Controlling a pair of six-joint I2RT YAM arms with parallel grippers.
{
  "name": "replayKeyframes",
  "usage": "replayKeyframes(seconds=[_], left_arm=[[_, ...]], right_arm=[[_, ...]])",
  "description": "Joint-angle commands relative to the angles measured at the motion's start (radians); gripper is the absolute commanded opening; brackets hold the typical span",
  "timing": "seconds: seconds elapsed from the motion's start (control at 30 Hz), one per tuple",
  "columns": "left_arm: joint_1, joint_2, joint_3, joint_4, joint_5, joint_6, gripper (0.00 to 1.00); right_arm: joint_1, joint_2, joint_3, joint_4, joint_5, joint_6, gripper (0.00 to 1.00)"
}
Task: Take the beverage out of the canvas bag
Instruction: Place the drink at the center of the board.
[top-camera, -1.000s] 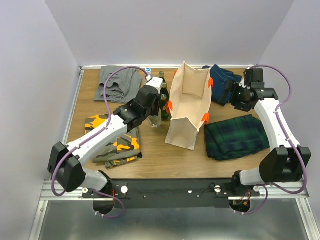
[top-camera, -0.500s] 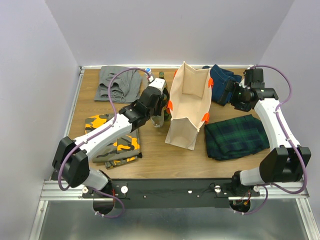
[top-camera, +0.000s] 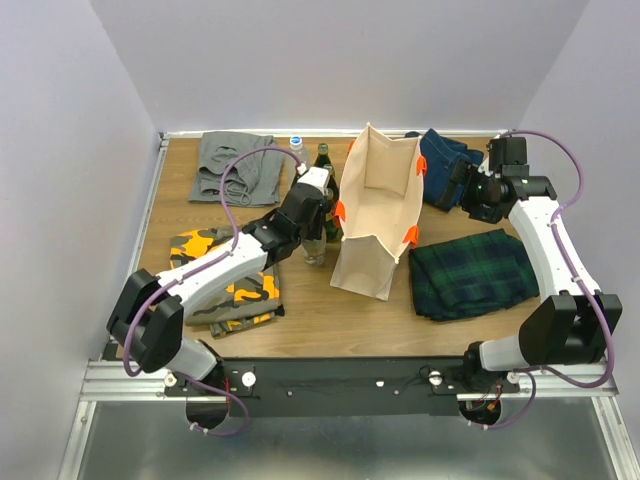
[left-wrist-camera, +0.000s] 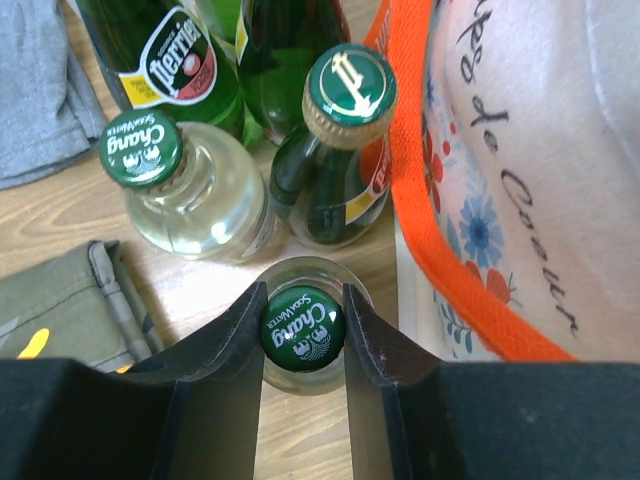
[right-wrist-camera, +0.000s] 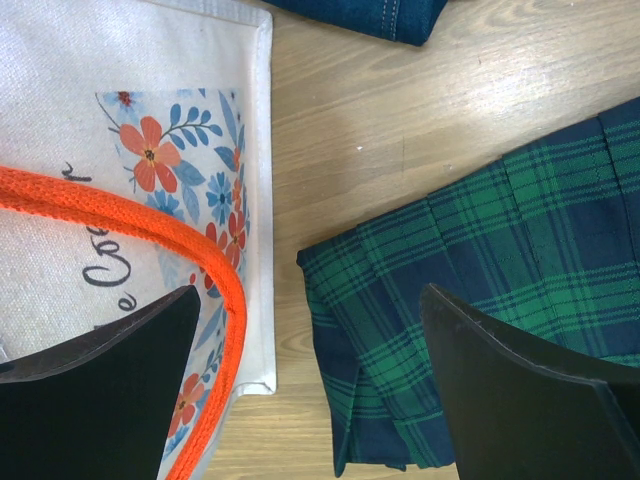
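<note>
**Canvas bag stands open mid-table; soda bottle is outside it, clamped in the left claw**

The soda bottle stands upright just off the bag's left wall, close to the orange handle. The left claw's two black fingers press on either side of its neck, right under the cap, so the claw is closed on the bottle from above. The right claw hangs over the bag's right edge with its jaws wide apart and nothing between them. Below it are the bag's printed side and a green plaid cloth just beside the bag.

The left arm stretches from its base, near and to the left of the bag, diagonally across a camouflage cloth. Its wrist tips down at the bag's left side. The right arm rises from its base, near and to the right of the bag, runs toward the far side and folds back toward the bag's right wall.

The bag is a tall, boxy cream tote with orange handles, a flower print and dark script lettering, and its mouth gapes open. The held bottle is clear glass with a green cap reading "Chang Soda Water".

Between the soda bottle and the far left of the bag are:
- a second clear bottle with the same cap
- a dark green bottle with a gold-edged cap, touching the bag's handle
- a green Perrier bottle
</note>
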Motion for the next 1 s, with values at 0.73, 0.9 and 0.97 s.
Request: replayKeyframes(seconds=[0.73, 0.9, 0.97], left_arm=[[0.003, 0.047, 0.058, 0.114, -0.064, -0.037, 0.10], [0.005, 0.039, 0.061, 0.105, -0.064, -0.041, 0.13], [0.003, 0.037, 0.063, 0.100, -0.062, -0.043, 0.19]], right_arm=[[-0.001, 0.015, 0.002, 0.006, 0.006, 0.008, 1.00], [-0.002, 0.013, -0.004, 0.009, 0.006, 0.008, 1.00], [-0.002, 0.015, -0.003, 0.009, 0.003, 0.008, 1.00]])
